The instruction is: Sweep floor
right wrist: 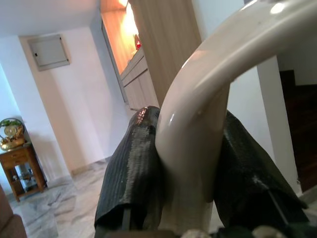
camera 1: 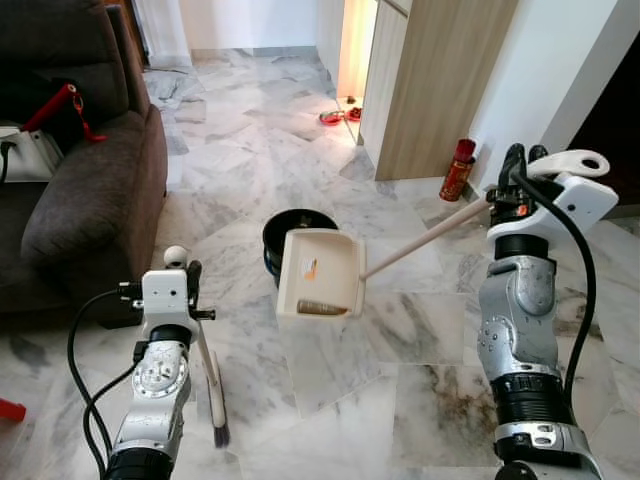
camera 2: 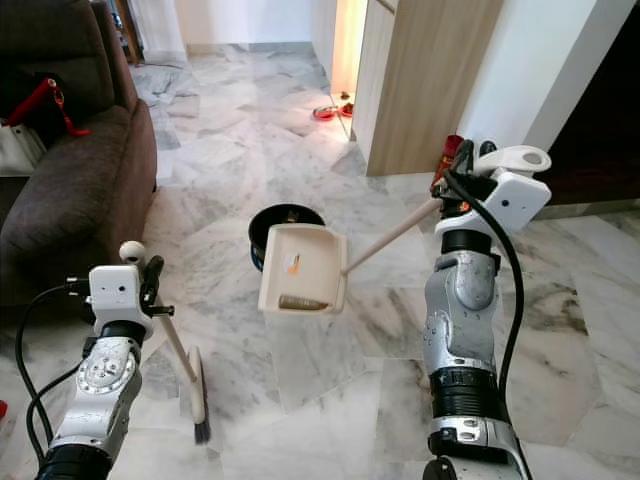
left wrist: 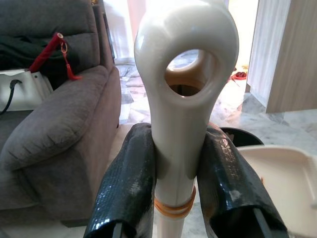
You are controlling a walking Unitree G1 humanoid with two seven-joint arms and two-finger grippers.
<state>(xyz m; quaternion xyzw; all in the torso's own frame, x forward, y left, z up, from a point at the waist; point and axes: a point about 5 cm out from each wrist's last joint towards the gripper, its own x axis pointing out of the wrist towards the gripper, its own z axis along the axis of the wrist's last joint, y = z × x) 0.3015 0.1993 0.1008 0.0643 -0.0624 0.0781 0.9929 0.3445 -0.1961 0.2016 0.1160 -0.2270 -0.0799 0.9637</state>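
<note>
Risk: I judge the tilted dustpan (camera 1: 320, 272), held over the black bin (camera 1: 283, 228), may spill debris onto the floor (camera 1: 420, 350) beside it.
Left end effector (left wrist: 176, 186): pressed onto the broom (camera 1: 208, 372) handle; bristles touch floor.
Right end effector (right wrist: 190, 168): clamped on the dustpan handle.

You had even, bright daylight across the marble floor (camera 1: 300, 150), with a warm orange glow spilling from the lit gap beside the wooden cabinet (camera 1: 440, 80). The sofa (camera 1: 90, 190) stayed dark and threw a soft shadow at its base. Head views were sharp, with no motion blur. In the wrist views the near handles were overexposed with glare, and the backgrounds were soft.
</note>
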